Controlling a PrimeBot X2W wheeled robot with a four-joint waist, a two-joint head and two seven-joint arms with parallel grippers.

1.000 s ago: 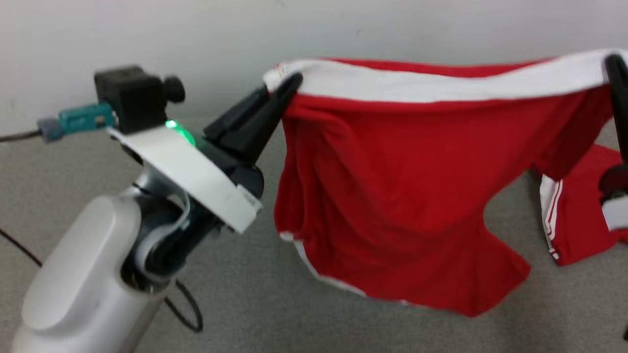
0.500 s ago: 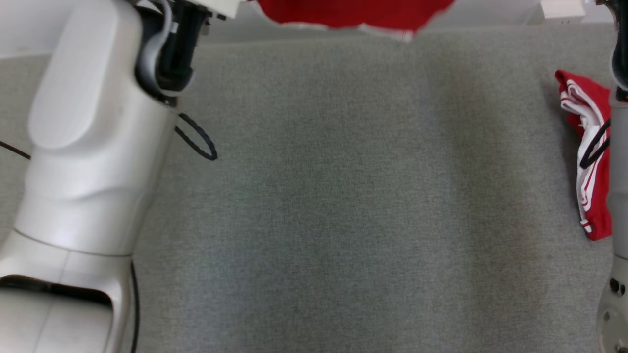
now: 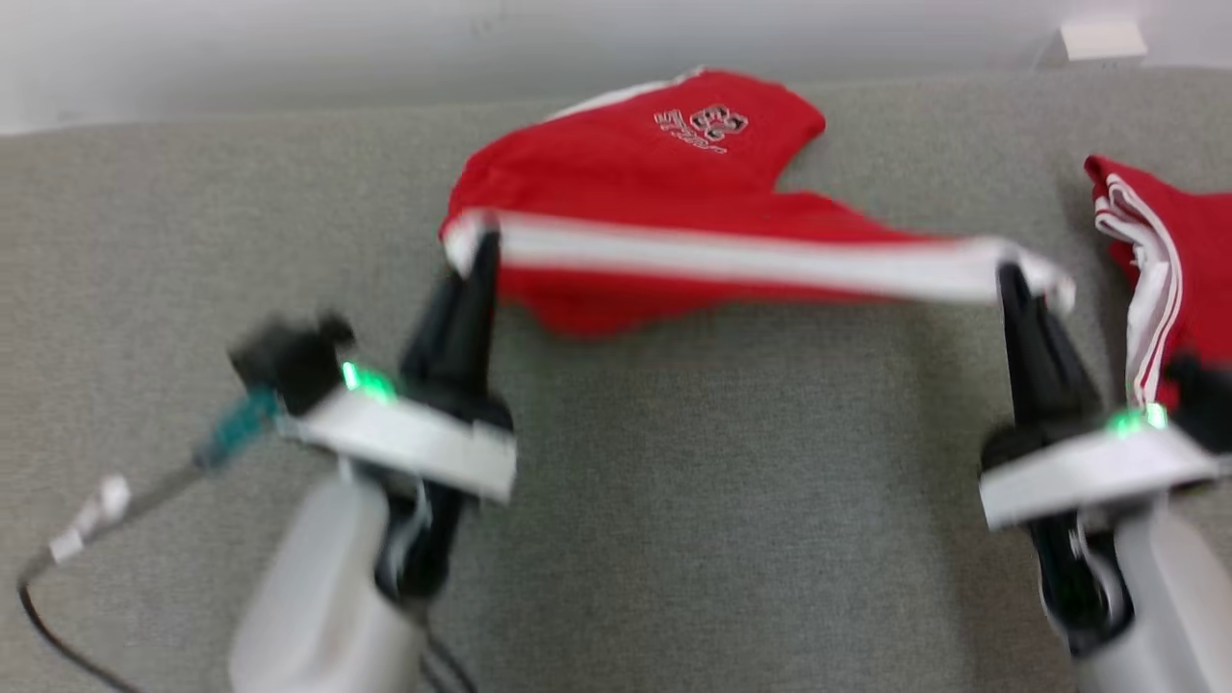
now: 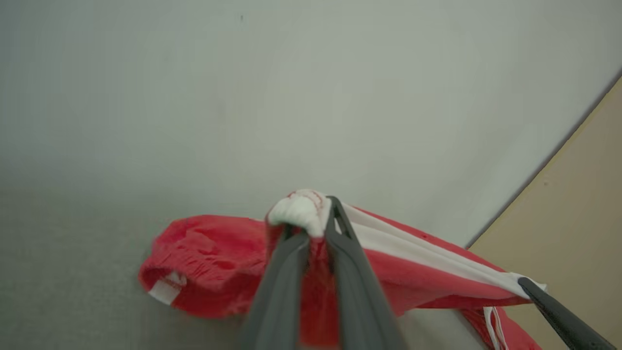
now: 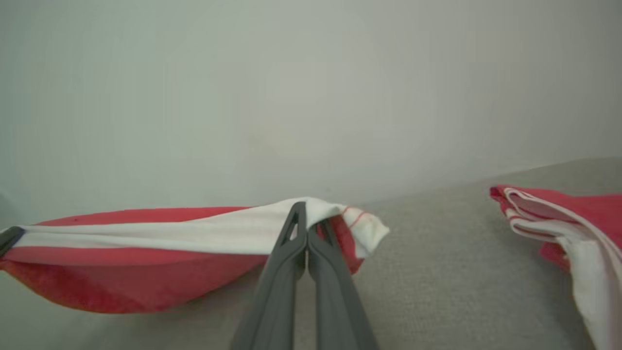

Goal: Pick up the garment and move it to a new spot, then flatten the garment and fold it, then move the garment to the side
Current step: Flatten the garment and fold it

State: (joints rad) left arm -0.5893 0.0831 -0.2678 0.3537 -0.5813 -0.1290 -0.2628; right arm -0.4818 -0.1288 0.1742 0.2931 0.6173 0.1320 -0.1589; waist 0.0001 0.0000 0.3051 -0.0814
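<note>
The garment [image 3: 654,164] is a pair of red shorts with a white waistband and a white logo. Its legs lie on the grey surface [image 3: 722,500] near the back wall. The waistband is stretched taut between both grippers, well above the surface. My left gripper [image 3: 481,245] is shut on the waistband's left end, which bunches white over its tips in the left wrist view [image 4: 316,223]. My right gripper [image 3: 1011,274] is shut on the right end, and its tips [image 5: 306,218] pinch the white band of the garment [image 5: 121,277].
A second red and white garment [image 3: 1165,260] lies folded at the right edge, close to my right wrist, and shows too in the right wrist view [image 5: 559,218]. A pale wall runs along the back with a small white box [image 3: 1102,40]. A cable [image 3: 77,520] trails at the left.
The head camera has shifted. The shorts hung in the air from both grippers a second ago; now the grippers are lower and the legs rest on the surface.
</note>
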